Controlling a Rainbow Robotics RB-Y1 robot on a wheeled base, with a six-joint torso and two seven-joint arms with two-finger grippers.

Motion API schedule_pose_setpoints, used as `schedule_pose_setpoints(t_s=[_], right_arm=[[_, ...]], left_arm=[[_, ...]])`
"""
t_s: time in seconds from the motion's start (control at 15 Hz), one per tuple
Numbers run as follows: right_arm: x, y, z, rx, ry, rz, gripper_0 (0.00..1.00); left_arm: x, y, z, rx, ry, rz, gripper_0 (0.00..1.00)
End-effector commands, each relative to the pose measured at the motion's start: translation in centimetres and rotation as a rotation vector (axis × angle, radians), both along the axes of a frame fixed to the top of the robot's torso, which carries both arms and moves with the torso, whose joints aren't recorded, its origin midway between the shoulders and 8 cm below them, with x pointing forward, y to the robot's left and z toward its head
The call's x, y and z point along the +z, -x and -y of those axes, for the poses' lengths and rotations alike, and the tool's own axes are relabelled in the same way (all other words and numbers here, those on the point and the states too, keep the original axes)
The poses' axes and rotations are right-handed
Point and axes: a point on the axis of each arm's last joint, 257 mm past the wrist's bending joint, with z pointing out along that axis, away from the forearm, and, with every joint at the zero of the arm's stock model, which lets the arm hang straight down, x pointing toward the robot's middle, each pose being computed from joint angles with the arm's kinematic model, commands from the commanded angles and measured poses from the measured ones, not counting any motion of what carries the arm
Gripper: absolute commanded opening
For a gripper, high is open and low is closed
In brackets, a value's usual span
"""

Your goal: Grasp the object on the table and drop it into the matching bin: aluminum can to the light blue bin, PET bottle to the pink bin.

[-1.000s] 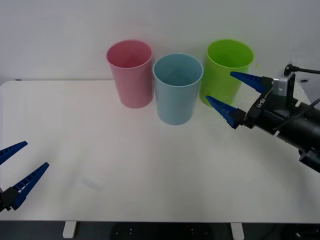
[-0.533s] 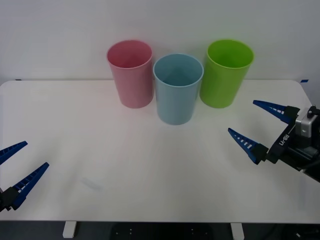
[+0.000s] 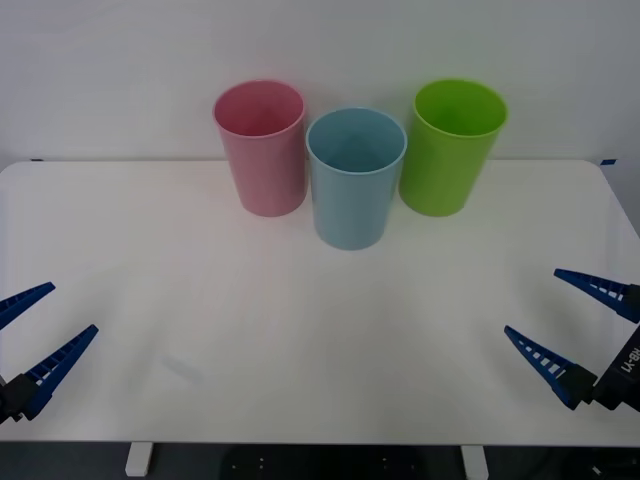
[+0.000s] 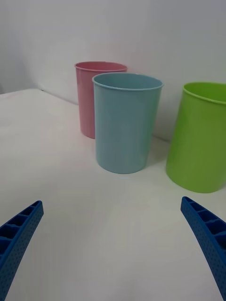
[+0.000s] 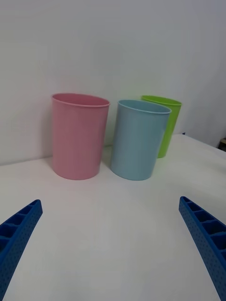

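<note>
R gripper (image 3: 578,325) fingers spread, empty, well above table (image 3: 300,330) near its R edge; L gripper (image 3: 30,335) likewise spread at L edge. Light blue bin (image 3: 354,180) well ahead of both, betw pink bin (image 3: 262,148) & lime green bin (image 3: 450,148). Can's whereabouts: cannot tell.

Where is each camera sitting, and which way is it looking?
Front view: above the arms, looking forward and down at the table; the left pincer and right pincer show, both open.
Right wrist view: on the right arm's wrist, well above the table, facing the light blue bin; its own fingers show.
Left wrist view: on the left arm's wrist, well above the table, facing the pink bin; its own fingers show.
All views share the pink, light blue and lime green bin.
</note>
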Motion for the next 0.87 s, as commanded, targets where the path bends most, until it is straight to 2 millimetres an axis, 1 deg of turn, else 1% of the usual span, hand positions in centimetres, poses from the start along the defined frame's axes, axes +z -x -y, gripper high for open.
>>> schedule_pose_setpoints(t_s=[0.07,0.4,0.6,0.87], right_arm=[[-0.6,1.0,1.1,-0.019,0.002,-0.022,1.00],[-2.0,2.4,2.2,-0.048,0.004,-0.069,1.00],[-2.9,3.2,2.5,-0.059,-0.002,-0.100,1.00],[-2.9,3.2,2.5,-0.059,-0.002,-0.100,1.00]], left_arm=[[0.0,0.0,0.0,0.000,0.000,0.000,1.00],[0.0,0.0,0.0,0.000,0.000,0.000,1.00],[0.0,0.0,0.0,0.000,0.000,0.000,1.00],[0.0,0.0,0.0,0.000,0.000,0.000,1.00]])
